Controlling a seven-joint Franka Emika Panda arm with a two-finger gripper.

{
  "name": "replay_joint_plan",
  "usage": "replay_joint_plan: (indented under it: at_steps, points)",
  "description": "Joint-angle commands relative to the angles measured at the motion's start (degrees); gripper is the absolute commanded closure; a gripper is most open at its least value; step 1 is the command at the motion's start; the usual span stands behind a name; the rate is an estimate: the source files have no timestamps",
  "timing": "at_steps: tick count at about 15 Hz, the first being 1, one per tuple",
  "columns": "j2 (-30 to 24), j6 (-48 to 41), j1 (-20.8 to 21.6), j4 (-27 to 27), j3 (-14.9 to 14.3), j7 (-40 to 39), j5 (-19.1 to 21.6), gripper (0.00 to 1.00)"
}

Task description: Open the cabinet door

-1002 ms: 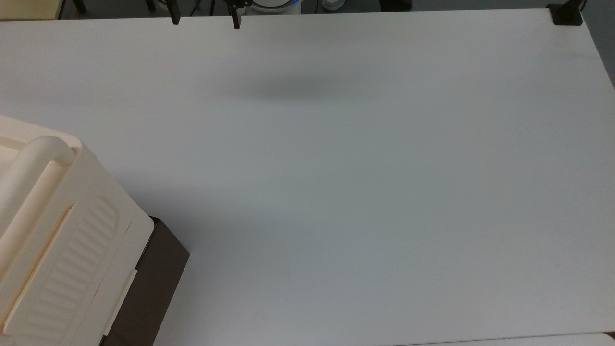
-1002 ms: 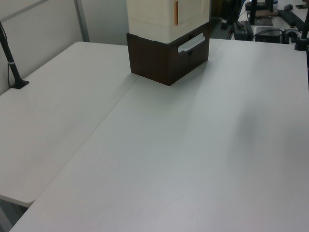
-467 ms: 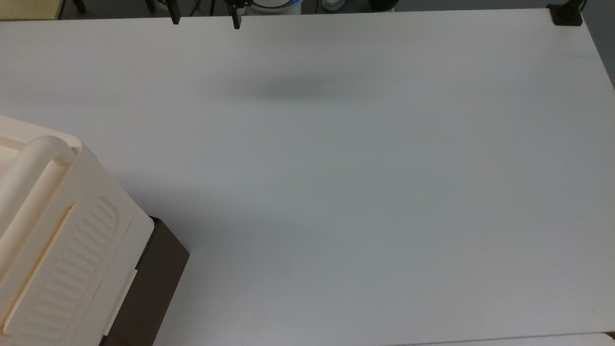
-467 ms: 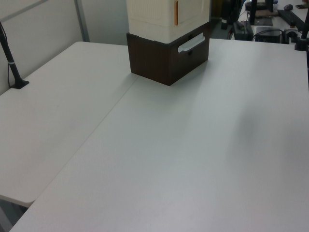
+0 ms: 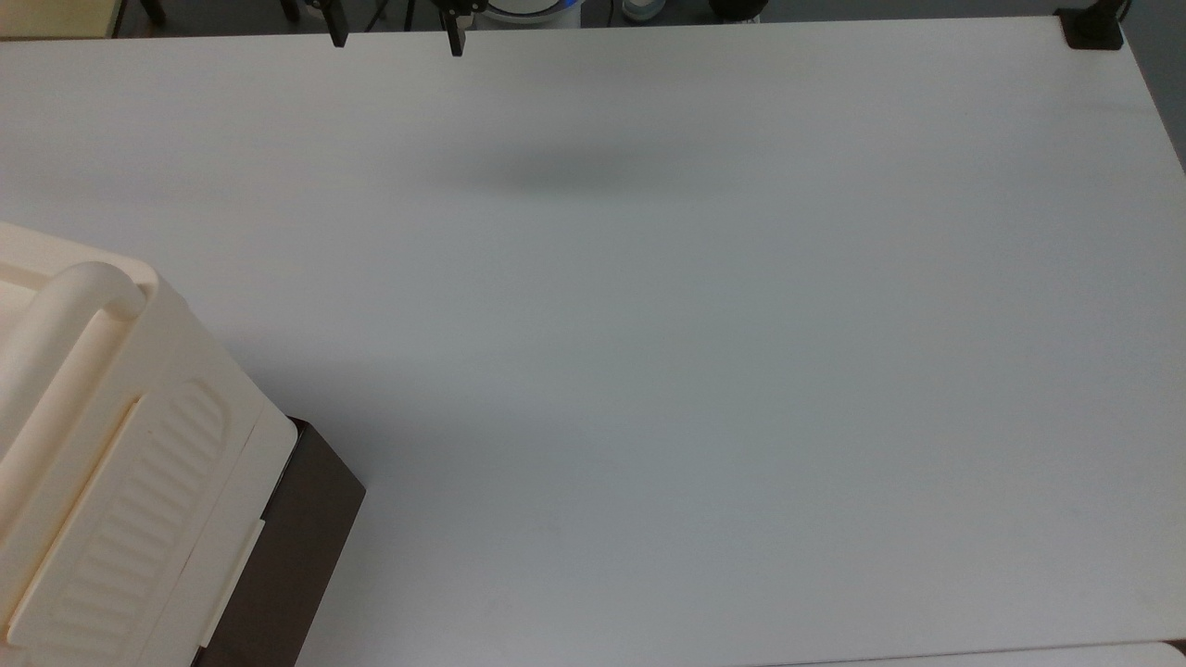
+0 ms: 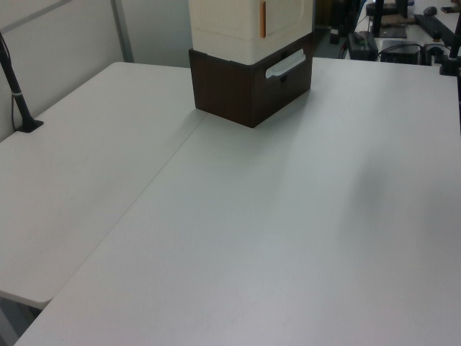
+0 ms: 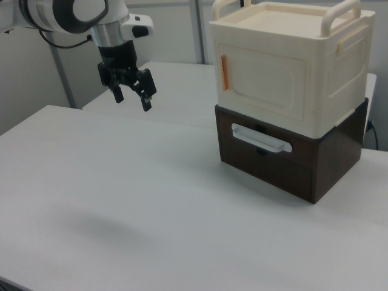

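The cabinet is a cream plastic box with bar handles on top, standing on a dark brown box. Its cabinet door is the front panel with an orange strip on its left edge, and it lies flush and shut. My gripper hangs open and empty above the table, well off to the right view's left of the cabinet. In the top view its fingertips poke in at the far edge, with the cabinet at lower left. In the left view the cabinet stands at the far end.
The brown box has a drawer with a white handle. The wide white table stretches between gripper and cabinet. A black clamp sits on a far corner. A second table adjoins on the left view's left.
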Motion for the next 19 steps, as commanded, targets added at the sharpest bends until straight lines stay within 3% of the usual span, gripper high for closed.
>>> replay_joint_plan:
  at_steps: [1,12,19]
  points:
    - [-1.15,0.87,0.28,-1.59,-0.09,0.08,0.88,0.0]
    - [-1.15,1.4,-0.16,-1.24,-0.09,0.43,1.06,0.0]
    - [-2.46,0.35,-0.51,-0.98,0.44,-4.76,0.44,0.0]
